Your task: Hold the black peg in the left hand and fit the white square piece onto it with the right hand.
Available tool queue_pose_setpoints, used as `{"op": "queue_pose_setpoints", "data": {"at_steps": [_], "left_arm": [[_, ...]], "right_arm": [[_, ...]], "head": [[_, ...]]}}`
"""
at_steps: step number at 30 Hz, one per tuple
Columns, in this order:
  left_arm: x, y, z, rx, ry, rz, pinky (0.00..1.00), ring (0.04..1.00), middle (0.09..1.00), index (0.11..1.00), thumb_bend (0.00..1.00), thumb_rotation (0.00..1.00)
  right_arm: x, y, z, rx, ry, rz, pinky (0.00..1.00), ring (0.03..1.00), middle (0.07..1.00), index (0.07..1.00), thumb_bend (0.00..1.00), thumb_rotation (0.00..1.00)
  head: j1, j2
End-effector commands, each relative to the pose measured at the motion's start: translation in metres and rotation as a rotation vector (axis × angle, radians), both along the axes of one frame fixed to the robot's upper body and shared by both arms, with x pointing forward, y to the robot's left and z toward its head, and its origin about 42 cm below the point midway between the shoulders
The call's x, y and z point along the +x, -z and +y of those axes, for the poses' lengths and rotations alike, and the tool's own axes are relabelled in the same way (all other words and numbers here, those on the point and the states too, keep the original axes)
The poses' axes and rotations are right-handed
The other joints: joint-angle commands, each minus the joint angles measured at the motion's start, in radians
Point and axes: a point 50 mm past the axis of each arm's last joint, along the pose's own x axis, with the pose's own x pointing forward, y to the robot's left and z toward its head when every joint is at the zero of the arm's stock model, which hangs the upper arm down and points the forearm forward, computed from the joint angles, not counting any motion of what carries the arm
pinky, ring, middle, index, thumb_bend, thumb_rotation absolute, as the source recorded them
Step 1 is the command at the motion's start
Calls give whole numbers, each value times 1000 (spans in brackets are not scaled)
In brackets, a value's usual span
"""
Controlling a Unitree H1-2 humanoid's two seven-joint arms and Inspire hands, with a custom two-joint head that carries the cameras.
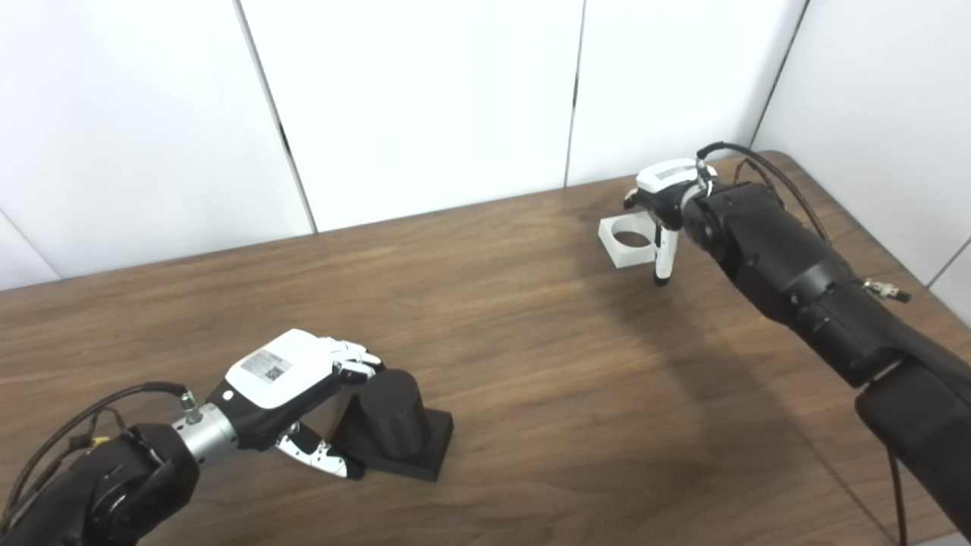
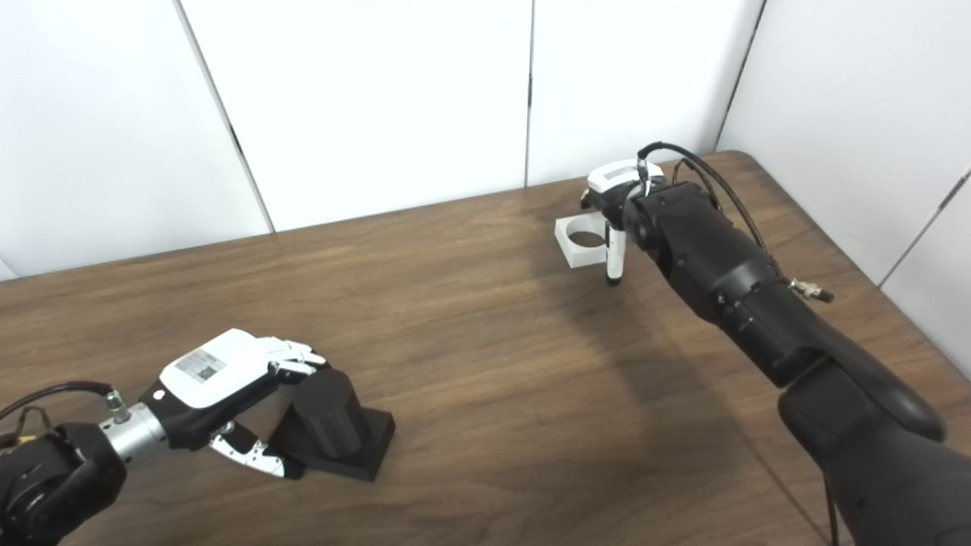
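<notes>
The black peg (image 1: 391,413), a thick cylinder on a square black base, stands on the table at the lower left. My left hand (image 1: 292,379) is half open against it: the fingers (image 1: 353,360) lie on the cylinder's top edge and the thumb presses the base's near corner. The white square piece (image 1: 626,241), with its round hole facing up, lies at the far right of the table. My right hand (image 1: 667,201) hangs over its right edge, thumb (image 2: 614,262) pointing straight down in front of it. The other fingers are mostly hidden behind the wrist.
The wooden table (image 1: 531,364) stretches between the two hands. White wall panels stand close behind its far edge, and the rounded back right corner (image 1: 781,159) lies just past my right hand. My right forearm (image 1: 796,280) crosses the table's right side.
</notes>
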Motion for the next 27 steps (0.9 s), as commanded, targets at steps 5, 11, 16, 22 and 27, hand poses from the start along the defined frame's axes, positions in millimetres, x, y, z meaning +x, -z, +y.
{"op": "queue_pose_setpoints", "data": {"at_steps": [5,11,16,22,27], "left_arm": [[-22,29,17,191,28,89,783,834,806,490,523,57],[-24,24,15,196,21,97,790,837,808,490,523,57],[-24,22,14,197,21,97,779,833,808,490,523,56],[-25,21,14,191,16,103,784,835,807,490,523,56],[-26,22,13,183,14,110,787,835,806,490,523,55]], "right_arm": [[10,-22,-3,-7,2,-91,858,916,929,881,847,165],[10,-13,-3,13,-15,-95,817,897,910,805,819,189],[10,-8,-3,14,-30,-103,811,882,885,718,781,197],[9,-4,-7,20,-27,-100,833,875,855,658,753,204],[7,-1,-11,36,-30,-116,823,848,816,554,641,175]], "head": [[7,8],[12,14],[14,20],[18,24],[21,29]]}}
